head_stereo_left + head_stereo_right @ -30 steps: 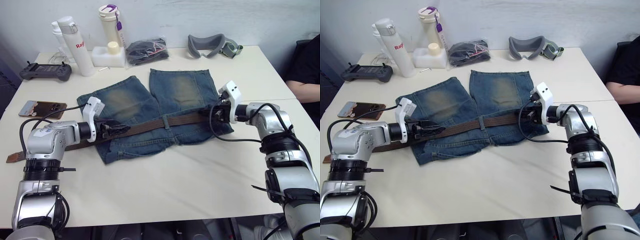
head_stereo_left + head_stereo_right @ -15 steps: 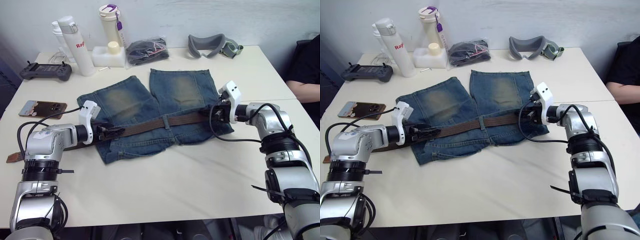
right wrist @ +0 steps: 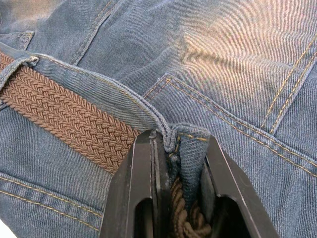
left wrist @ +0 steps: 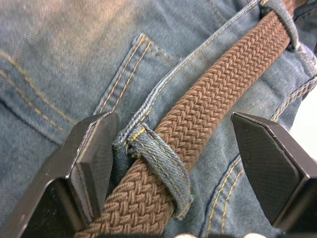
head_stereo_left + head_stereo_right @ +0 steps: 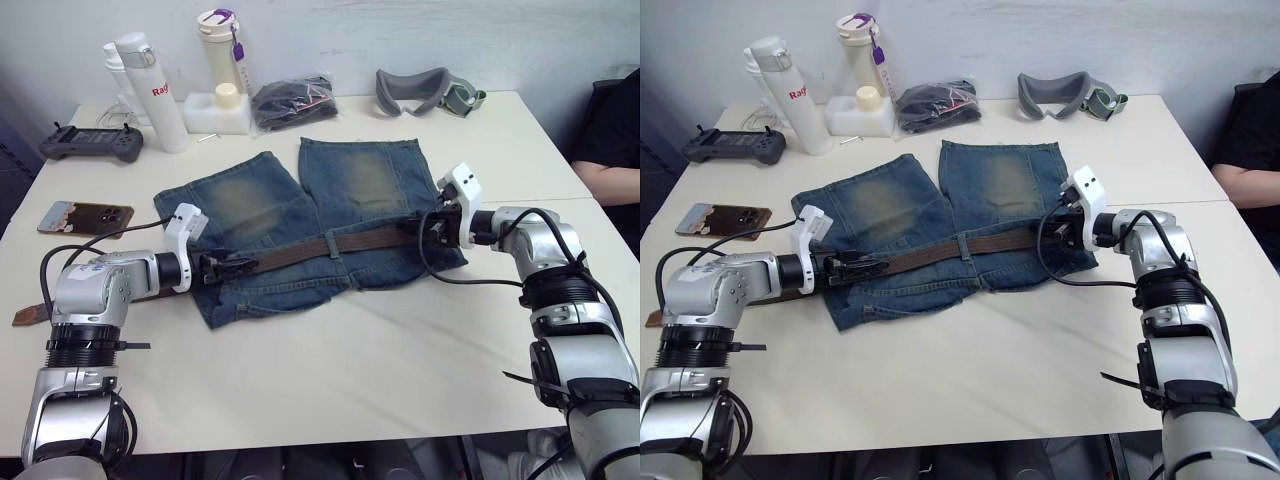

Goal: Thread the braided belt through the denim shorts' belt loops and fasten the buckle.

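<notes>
While the braided belt [image 5: 330, 243] lies across the waist of the denim shorts [image 5: 310, 215] on the table [image 5: 400, 350], a few things could still go wrong. One end of the belt hangs out past the shorts on the robot's left, with its reddish tip [image 5: 30, 314] near the table edge. If that long end gets pulled too hard, I think the belt could slide back out of the belt loops [image 4: 161, 166] it has already gone through. If the right side lets go too soon, the whole shorts might drag across the table and not stay flat. The belt could also bunch up at a loop and get stuck there. The buckle is hard to pick out in these pictures, so I cannot say where it sits, and it does not look done up yet. The left gripper [image 4: 183, 163] is wide apart, with one finger on each side of the belt and a loop between them. Its fingers [image 4: 94, 158] are not squeezing anything, though one rests close by the loop's edge. The right gripper [image 3: 173, 198] is almost closed. It pinches a fold of the denim waistband at the far end of the shorts, and some of the brown woven belt looks caught in the pinch too.
</notes>
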Robot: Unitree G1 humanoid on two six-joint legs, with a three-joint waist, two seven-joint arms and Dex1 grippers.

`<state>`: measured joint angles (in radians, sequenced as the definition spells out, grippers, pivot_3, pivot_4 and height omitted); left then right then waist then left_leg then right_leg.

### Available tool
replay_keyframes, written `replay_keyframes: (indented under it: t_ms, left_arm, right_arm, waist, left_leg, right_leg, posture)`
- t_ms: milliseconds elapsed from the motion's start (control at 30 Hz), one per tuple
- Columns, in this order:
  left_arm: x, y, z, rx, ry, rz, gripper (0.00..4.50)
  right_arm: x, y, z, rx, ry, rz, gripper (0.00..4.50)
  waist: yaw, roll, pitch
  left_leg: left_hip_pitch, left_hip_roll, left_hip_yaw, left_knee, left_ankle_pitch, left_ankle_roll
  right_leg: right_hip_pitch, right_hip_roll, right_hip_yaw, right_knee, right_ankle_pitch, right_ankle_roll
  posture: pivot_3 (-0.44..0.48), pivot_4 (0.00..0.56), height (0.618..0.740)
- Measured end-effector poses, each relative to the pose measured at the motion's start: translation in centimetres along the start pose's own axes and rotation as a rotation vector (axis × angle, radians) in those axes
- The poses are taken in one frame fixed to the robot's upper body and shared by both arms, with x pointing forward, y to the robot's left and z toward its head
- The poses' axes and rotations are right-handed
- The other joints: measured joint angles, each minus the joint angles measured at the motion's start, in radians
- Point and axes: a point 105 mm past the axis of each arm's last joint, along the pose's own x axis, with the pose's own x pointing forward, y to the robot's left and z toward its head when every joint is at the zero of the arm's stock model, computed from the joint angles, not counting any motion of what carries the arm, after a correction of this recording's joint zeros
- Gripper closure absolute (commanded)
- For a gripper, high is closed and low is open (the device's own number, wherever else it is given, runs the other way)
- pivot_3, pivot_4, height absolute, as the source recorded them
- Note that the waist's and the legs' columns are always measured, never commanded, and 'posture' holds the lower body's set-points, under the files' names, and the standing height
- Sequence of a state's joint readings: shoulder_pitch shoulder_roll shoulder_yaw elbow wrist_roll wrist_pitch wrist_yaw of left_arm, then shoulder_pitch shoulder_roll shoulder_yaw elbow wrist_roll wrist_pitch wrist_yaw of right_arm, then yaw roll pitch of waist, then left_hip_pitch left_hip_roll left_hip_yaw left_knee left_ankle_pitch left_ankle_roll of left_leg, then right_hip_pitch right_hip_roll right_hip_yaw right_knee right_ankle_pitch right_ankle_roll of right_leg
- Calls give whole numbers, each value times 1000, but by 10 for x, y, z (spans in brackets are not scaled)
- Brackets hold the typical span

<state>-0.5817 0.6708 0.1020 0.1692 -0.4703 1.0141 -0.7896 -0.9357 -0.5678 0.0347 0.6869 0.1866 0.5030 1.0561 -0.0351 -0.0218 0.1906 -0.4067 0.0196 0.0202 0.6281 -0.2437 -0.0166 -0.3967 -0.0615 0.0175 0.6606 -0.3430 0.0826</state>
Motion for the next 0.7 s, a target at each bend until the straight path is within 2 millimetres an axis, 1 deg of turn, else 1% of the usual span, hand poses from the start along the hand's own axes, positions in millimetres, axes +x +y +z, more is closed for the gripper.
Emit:
replay_keyframes:
  t_ms: [33,67,100,133,167,200,267,300,367,400,500,533,600,633,700]
  left_arm:
    - [0,0,-1,-2,2,1,1343]
    - [0,1,-1,-3,-1,3,1882]
    - [-1,1,0,-5,-5,5,2223]
    - [-2,1,0,-5,-8,6,2729]
    - [-2,1,1,-3,-10,5,2880]
    - [-3,0,1,0,-15,0,3226]
    - [-4,-8,5,26,-26,-31,4179]
    - [-5,-10,5,41,-25,-41,4429]
    - [-9,-14,6,74,-25,-53,4500]
    - [-15,-19,6,133,-23,-72,4500]
    - [-23,-33,2,253,-24,-124,4500]
    - [-29,-43,-4,315,-9,-166,4500]
    - [-35,-53,-11,377,10,-216,4500]
    - [-40,-61,-19,435,32,-254,4500]
    - [-48,-70,-28,504,47,-297,4500]
  right_arm:
    - [0,0,0,0,0,0,4181]
    - [0,0,0,-1,0,0,4181]
    - [0,0,0,-2,-1,0,4181]
    - [0,0,1,-6,-2,1,4181]
    - [-1,1,1,-11,-3,1,4181]
    - [-2,1,1,-22,-5,1,4181]
    - [-7,3,3,-74,-25,18,4181]
    - [-10,6,4,-101,-36,32,4181]
    - [-15,11,7,-147,-53,61,4181]
    - [-23,21,11,-231,-68,106,4181]
    - [-30,37,11,-370,-88,152,4181]
    - [-34,47,5,-424,-92,179,4181]
    - [-38,55,-5,-468,-88,202,4181]
    - [-43,61,-12,-548,-92,211,4181]
    - [-53,64,-23,-649,-102,205,4181]
  waist:
    - [0,0,0]
    - [1,0,0]
    - [0,0,0]
    - [0,0,0]
    - [0,0,0]
    - [2,0,0]
    - [4,0,0]
    - [5,0,0]
    - [4,0,0]
    - [3,0,0]
    - [2,0,0]
    - [3,0,0]
    - [4,0,0]
    - [5,0,0]
    - [6,0,0]
  left_leg:
    - [0,0,0,0,0,0]
    - [0,0,0,0,0,0]
    - [0,0,0,0,0,0]
    - [0,0,0,0,0,0]
    - [0,0,0,0,0,0]
    - [0,0,0,0,0,0]
    - [0,0,0,0,0,0]
    - [0,0,0,0,-1,0]
    - [0,0,0,0,-1,-1]
    - [0,1,0,-1,-1,-1]
    - [0,2,0,-1,-2,-2]
    - [1,2,1,-1,-4,-2]
    - [1,3,1,-1,-5,-2]
    - [1,3,1,-1,-5,-1]
    - [2,3,1,-1,-6,-1]
  right_leg:
    - [0,0,0,0,0,0]
    - [0,0,0,0,0,0]
    - [0,0,0,0,0,0]
    - [0,0,0,0,0,0]
    - [0,0,0,0,0,0]
    - [0,0,0,0,0,0]
    - [0,0,0,-1,0,0]
    - [0,0,0,-1,0,0]
    - [0,0,0,-1,0,0]
    - [0,1,0,-2,0,0]
    - [1,1,0,-3,0,0]
    - [2,2,1,-3,0,-1]
    - [2,2,1,-4,0,-1]
    - [2,2,1,-5,0,-1]
    - [4,2,1,-7,-1,-1]
  posture:
    - [0,150,740]
    - [0,150,740]
    - [0,150,740]
    - [0,150,740]
    - [0,150,740]
    - [0,150,740]
    - [0,150,740]
    - [0,150,740]
    - [0,150,740]
    - [0,150,740]
    - [0,150,740]
    - [0,150,740]
    - [0,150,740]
    - [0,150,740]
    - [0,150,740]
